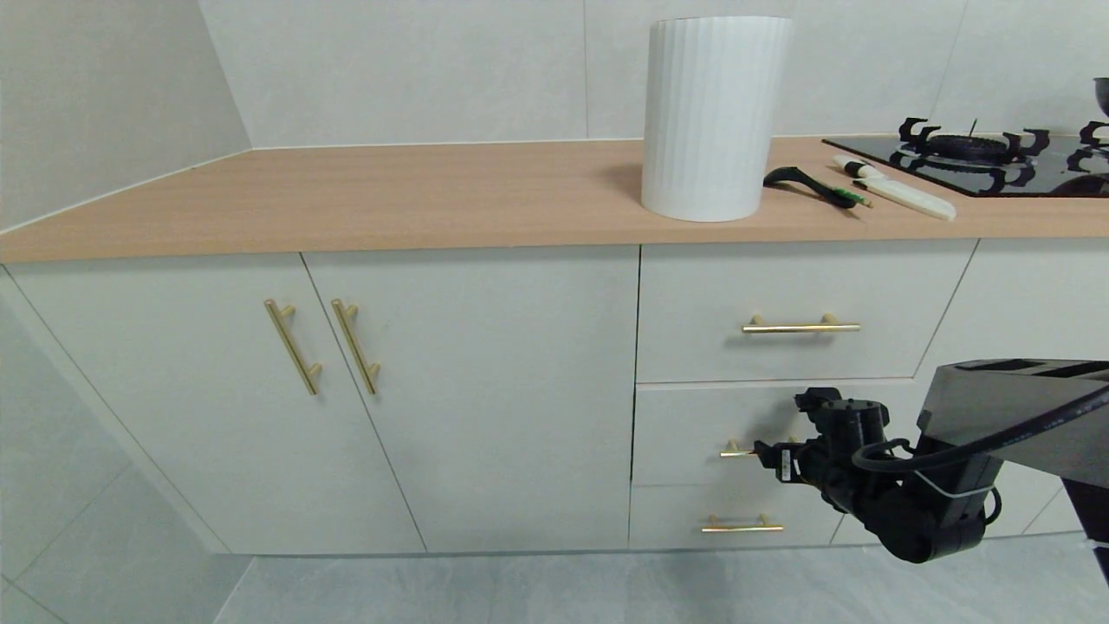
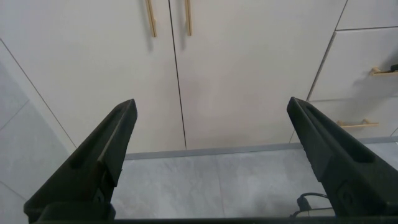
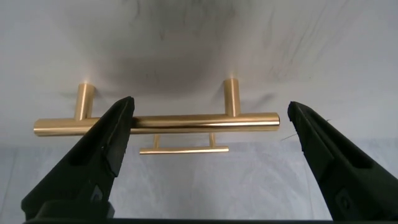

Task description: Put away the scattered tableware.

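Tableware point(image 1: 858, 186) lies on the surface point(image 1: 390, 195) just right of the white canister point(image 1: 712, 117). Below the canister, my right hand point(image 3: 209, 115) is spread wide at the middle drawer handle point(image 3: 186, 122). My left hand point(image 2: 211, 106) is likewise released.

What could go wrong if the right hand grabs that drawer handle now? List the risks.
1. The open right hand spans the gold handle lengthwise, so closing may catch the posts or slip rather than grip the bar.
2. The knife lies near the countertop edge above the drawers; a rising arm might knock it off.
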